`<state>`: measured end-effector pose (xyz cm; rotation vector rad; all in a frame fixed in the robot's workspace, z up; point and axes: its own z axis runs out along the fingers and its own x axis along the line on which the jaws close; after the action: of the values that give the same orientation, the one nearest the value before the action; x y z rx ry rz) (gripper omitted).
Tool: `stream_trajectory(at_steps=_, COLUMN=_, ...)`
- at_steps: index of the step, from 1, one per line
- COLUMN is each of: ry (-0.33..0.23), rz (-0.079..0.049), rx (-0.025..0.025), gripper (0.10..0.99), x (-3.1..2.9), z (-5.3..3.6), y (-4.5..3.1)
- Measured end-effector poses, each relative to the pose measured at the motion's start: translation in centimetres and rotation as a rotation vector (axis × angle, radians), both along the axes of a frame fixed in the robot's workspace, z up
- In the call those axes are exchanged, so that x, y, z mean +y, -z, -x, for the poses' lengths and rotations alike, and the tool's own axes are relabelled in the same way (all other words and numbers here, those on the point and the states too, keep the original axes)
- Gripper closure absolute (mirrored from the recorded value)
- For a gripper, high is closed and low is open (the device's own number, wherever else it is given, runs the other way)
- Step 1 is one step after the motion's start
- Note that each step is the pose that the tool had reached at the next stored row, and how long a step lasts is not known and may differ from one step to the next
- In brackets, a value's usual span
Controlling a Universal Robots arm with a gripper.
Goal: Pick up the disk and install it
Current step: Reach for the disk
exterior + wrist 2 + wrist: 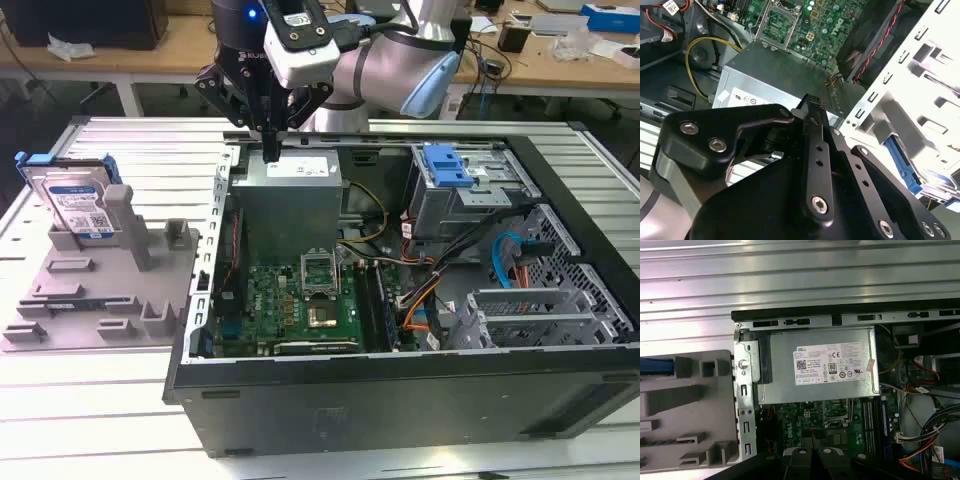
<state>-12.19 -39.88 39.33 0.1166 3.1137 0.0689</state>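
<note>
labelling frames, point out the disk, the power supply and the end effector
disk point(85, 212), exterior view, on its printed label
power supply point(779, 375), first wrist view, on bare metal casing
end effector point(270, 150), exterior view, at its tip

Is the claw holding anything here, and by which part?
Nothing is held. The claw hangs empty over the power supply; the disk stands in the grey fixture.

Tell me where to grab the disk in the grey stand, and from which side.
Probably take the disk by its top edge, pinched across the flat faces, from above. It stands on edge, leaning in the grey stand, lower end seated in a slot, blue-framed top free.
</note>
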Motion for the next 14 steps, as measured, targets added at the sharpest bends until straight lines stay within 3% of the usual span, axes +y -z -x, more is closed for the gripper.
stream_trajectory(at_steps=12, ry=0.0, rz=0.0, rx=-0.0001, gripper=0.98, x=0.0, z=0.07, y=0.02)
stream_trajectory(at_steps=14, ry=0.001, rz=0.0, rx=0.0, gripper=0.98, x=0.22, z=1.0, y=0.07)
